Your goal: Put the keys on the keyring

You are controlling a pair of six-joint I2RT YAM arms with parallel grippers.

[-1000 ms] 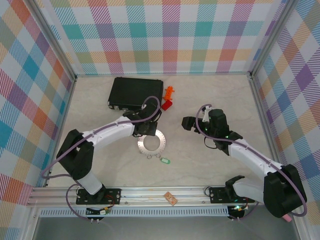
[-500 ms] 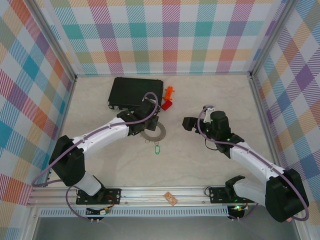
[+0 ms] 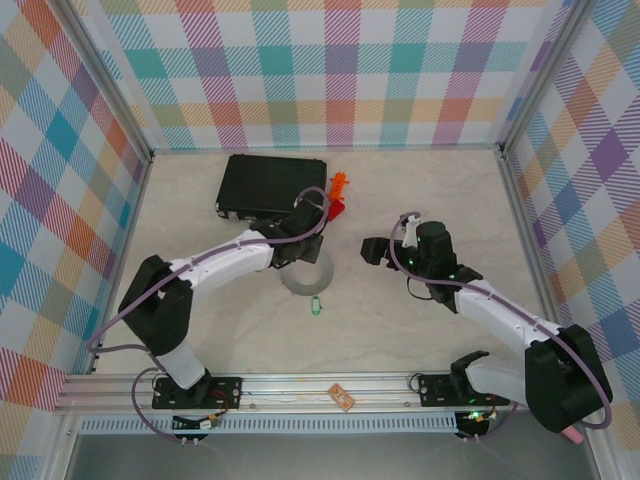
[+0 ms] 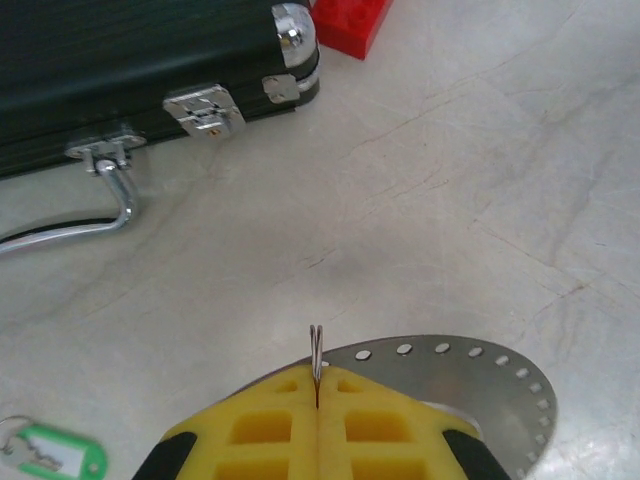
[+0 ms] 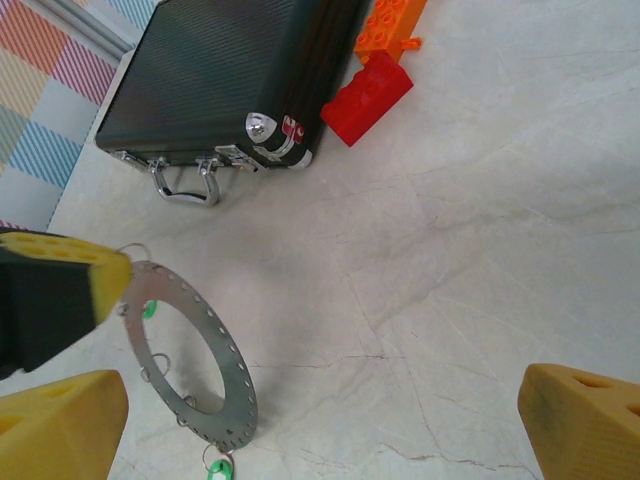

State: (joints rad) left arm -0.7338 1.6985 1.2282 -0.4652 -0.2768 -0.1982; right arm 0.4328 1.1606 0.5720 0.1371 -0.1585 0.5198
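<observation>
Left gripper point(image 4: 316, 388): jaws fully closed, pinching a small wire ring on the large flat grey metal keyring point(image 4: 470, 390). A thin wire loop point(image 4: 316, 348) protrudes between the pads. Right gripper point(image 5: 320, 405): jaws at full spread, holding nothing, apart from the keyring.

One small silver key with green plastic tag point(image 4: 58, 455) sits beside the left jaws, cut off by the frame; its attachment cannot be determined. A green speck point(image 5: 148, 310) at the keyring is unclear.

Beyond the left jaws: black rectangular case point(image 4: 120, 50), red plastic block point(image 4: 350, 20). Surface: pale marbled tabletop point(image 4: 450, 180). Enclosure: pastel checked walls point(image 3: 340, 70).
</observation>
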